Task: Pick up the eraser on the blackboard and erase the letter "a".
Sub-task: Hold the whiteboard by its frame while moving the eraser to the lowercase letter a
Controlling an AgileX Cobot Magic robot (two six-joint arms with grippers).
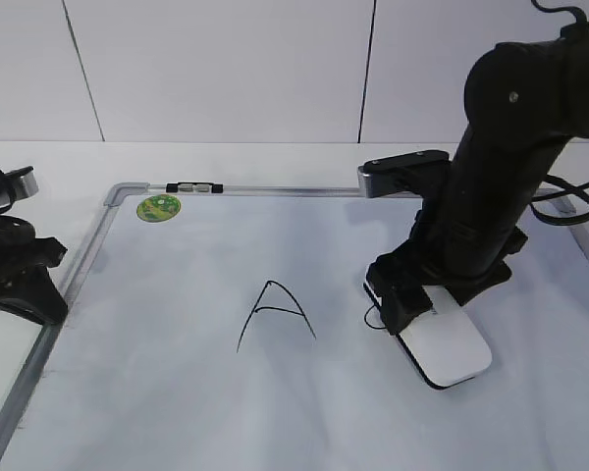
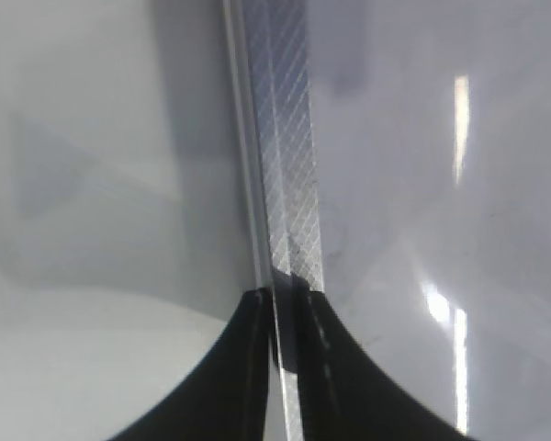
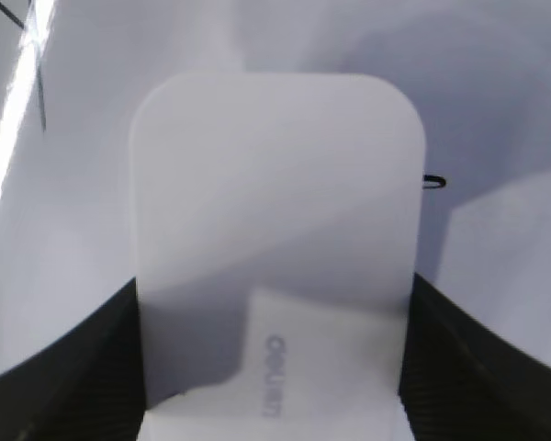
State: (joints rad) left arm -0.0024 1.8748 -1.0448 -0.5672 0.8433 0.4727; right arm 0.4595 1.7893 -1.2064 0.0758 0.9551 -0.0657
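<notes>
The eraser (image 1: pixel 454 351), a flat white rounded block with a dark underside edge, lies on the blackboard (image 1: pixel 157 392) at the right. My right gripper (image 1: pixel 424 306) is shut on its two long sides; in the right wrist view the eraser (image 3: pixel 275 202) fills the space between the fingers (image 3: pixel 271 367). Of the letter "a" only a small black stroke (image 1: pixel 373 319) shows beside the eraser, also in the right wrist view (image 3: pixel 433 181); the rest is hidden. My left gripper (image 1: pixel 41 292) is shut on the board's left frame strip (image 2: pixel 289 165), with its fingertips (image 2: pixel 280 303) on either side.
An angular capital "A" (image 1: pixel 273 312) is written mid-board, left of the eraser. A round green sticker (image 1: pixel 158 207) sits at the top-left corner and a small black-and-white clip (image 1: pixel 194 186) on the top frame. The right arm's cable hangs at the far right.
</notes>
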